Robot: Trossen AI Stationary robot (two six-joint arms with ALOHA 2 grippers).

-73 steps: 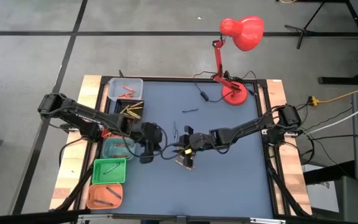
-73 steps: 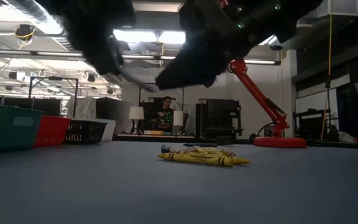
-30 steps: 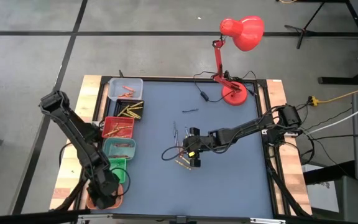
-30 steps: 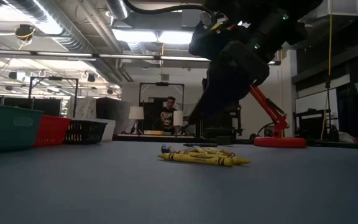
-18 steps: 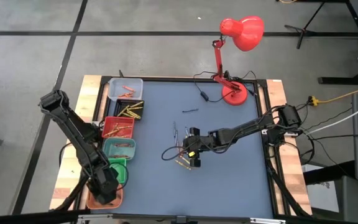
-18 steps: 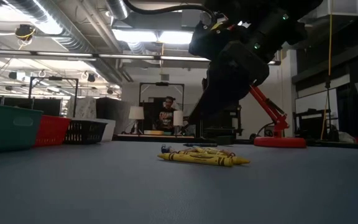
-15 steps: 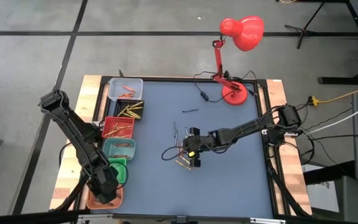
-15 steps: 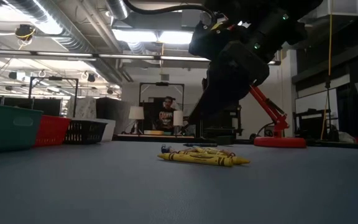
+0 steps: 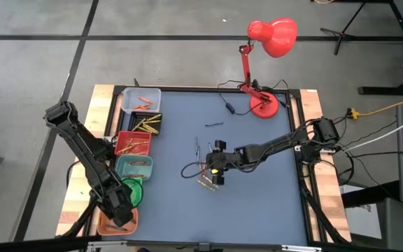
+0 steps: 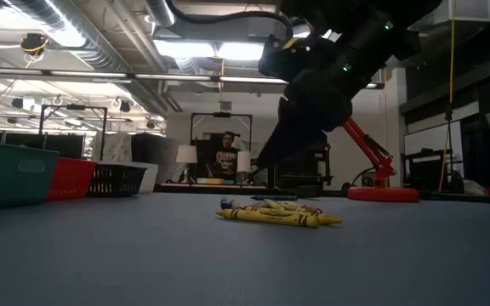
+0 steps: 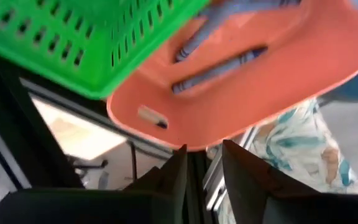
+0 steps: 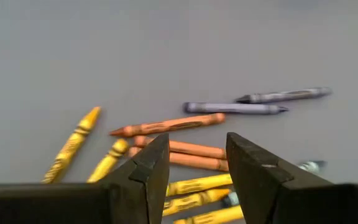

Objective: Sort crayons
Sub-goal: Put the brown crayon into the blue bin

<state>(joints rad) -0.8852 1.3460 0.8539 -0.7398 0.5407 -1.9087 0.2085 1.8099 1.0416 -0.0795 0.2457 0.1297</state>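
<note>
At the lower left of the high view, the left gripper [image 9: 121, 208] hangs over the shallow orange plastic bin [image 9: 104, 224], which sits at the near end of the row of bins so that one colour family can be dropped there. Its wrist view shows three dark crayons [image 11: 219, 67] lying in that bin and the perforated bright green plastic basket [image 11: 73, 43] just beside it; its fingers [image 11: 247, 180] stand a little apart with nothing between them, so I judge it has nothing to carry here.

Toward the middle of the high view, the right gripper [image 9: 215, 171] is poised over the loose heap of thin paper-wrapped crayons [image 9: 206, 176] on the blue-grey table top [image 9: 257, 210]. Its jaws are spread and empty, straddling the orange crayon [image 12: 169, 126] in the right wrist view, with yellow crayons [image 12: 73, 144] lower left and two grey-violet crayons [image 12: 232, 108] upper right. That spacing suits closing on a single stick rather than several.

Farther up the left side stand the teal bin [image 9: 133, 168], red bin [image 9: 133, 143], a dark bin of yellow sticks [image 9: 145, 124] and a pale grey bin [image 9: 141, 99], lined up within the left arm's reach. At the top, a red desk lamp [image 9: 268, 42] stands on the table's far edge.
</note>
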